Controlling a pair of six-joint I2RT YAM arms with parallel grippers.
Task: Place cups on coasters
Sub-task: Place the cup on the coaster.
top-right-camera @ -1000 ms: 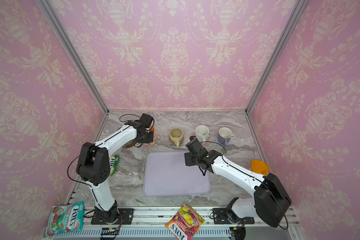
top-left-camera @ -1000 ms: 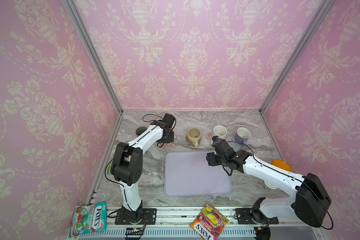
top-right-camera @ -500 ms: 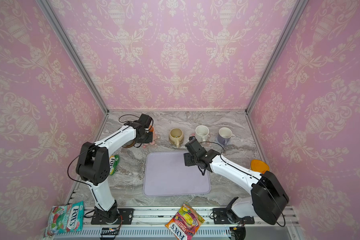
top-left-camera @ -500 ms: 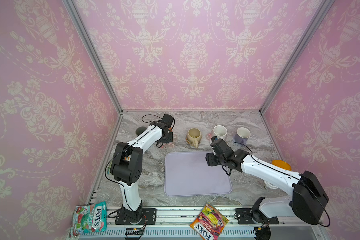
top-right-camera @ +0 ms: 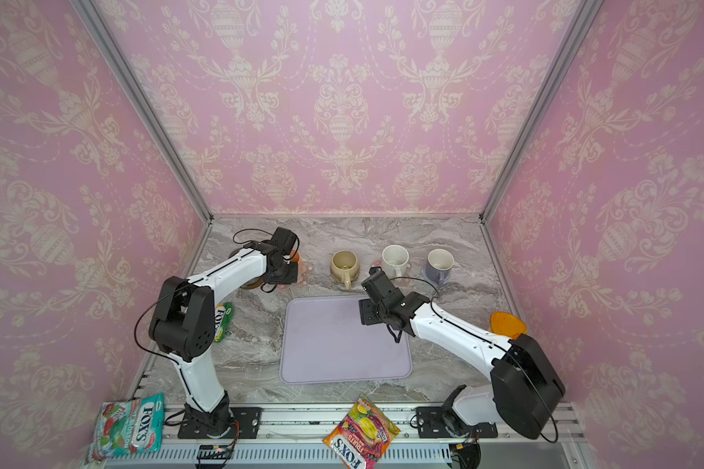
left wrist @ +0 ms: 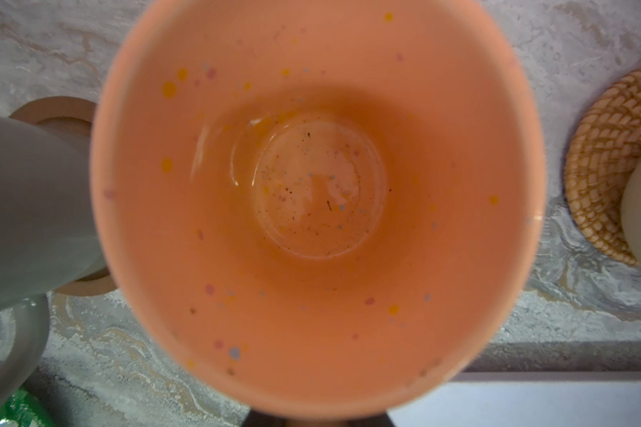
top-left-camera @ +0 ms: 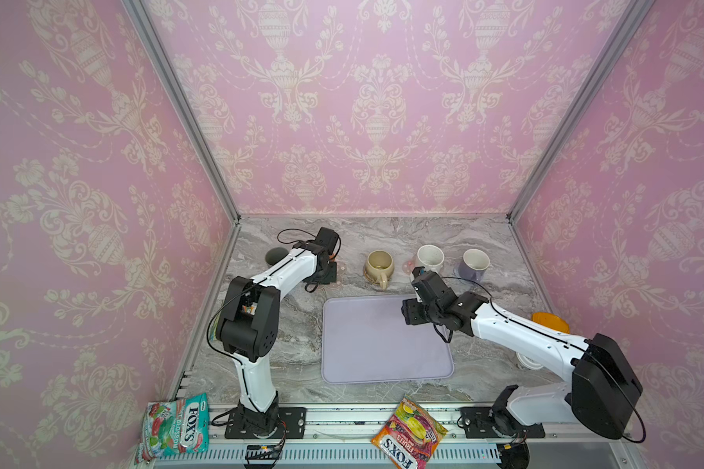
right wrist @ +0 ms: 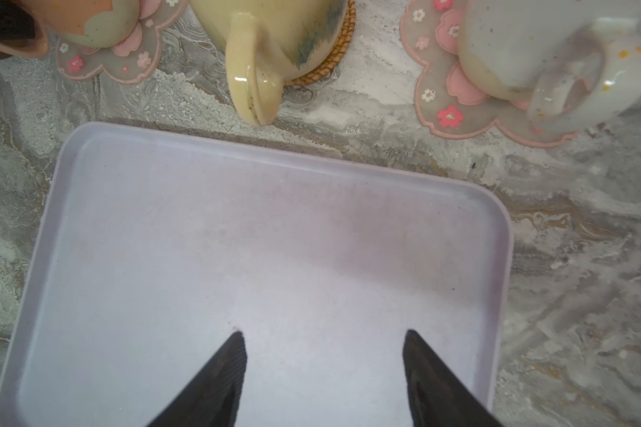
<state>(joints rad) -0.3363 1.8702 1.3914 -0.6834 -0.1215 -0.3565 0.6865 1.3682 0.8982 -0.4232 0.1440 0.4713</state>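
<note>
Just past the lavender tray's [right wrist: 260,148] far left corner, the peach mug [left wrist: 311,207] stands upright, directly under the left pincer [top-left-camera: 326,278]. That pincer looks clamped on the mug's handle, though its jaws are nearly cut off from sight. Beneath the mug lies a pink-flower coaster [right wrist: 126,55]; whether the base touches it, I can't tell. The right pincer [right wrist: 322,334] hangs over the tray, farther off, jaws apart and empty.
</note>
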